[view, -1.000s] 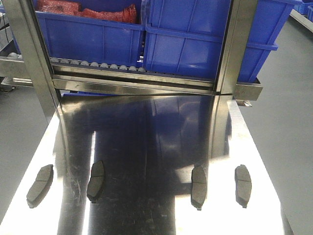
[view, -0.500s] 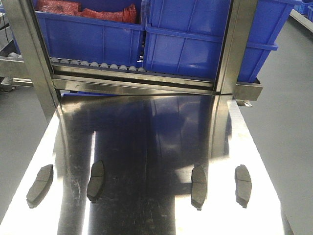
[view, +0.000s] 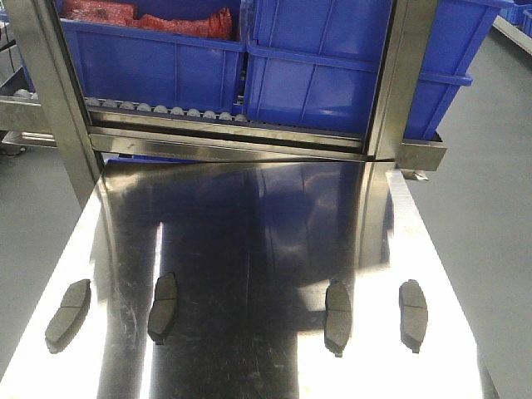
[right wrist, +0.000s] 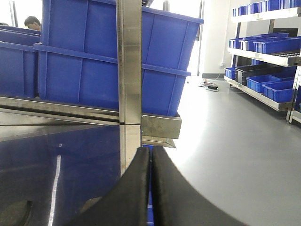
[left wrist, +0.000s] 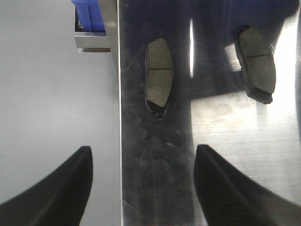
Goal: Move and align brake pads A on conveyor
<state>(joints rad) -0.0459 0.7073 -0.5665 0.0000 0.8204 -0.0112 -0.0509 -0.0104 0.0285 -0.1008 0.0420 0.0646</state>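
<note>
Several dark grey brake pads A lie in a row on the shiny steel tabletop [view: 249, 249], at the far left [view: 68, 314], left of centre [view: 163, 307], right of centre [view: 337, 317] and far right [view: 413, 314]. The left wrist view shows two of them, one [left wrist: 159, 75] near the table's left edge and another [left wrist: 256, 63] further right. My left gripper [left wrist: 143, 148] hangs open above that edge, short of the nearer pad, with nothing between its fingers. My right gripper [right wrist: 150, 149] is shut on nothing near the right post. The conveyor is the steel tabletop under the pads. Neither gripper shows in the front view.
Blue bins [view: 316, 75] sit on a roller rack behind the tabletop, framed by steel posts [view: 399, 83] [view: 50, 100]. Grey floor lies beyond the table's left edge [left wrist: 119, 141] and to its right. Shelves with blue bins [right wrist: 268, 47] stand far right.
</note>
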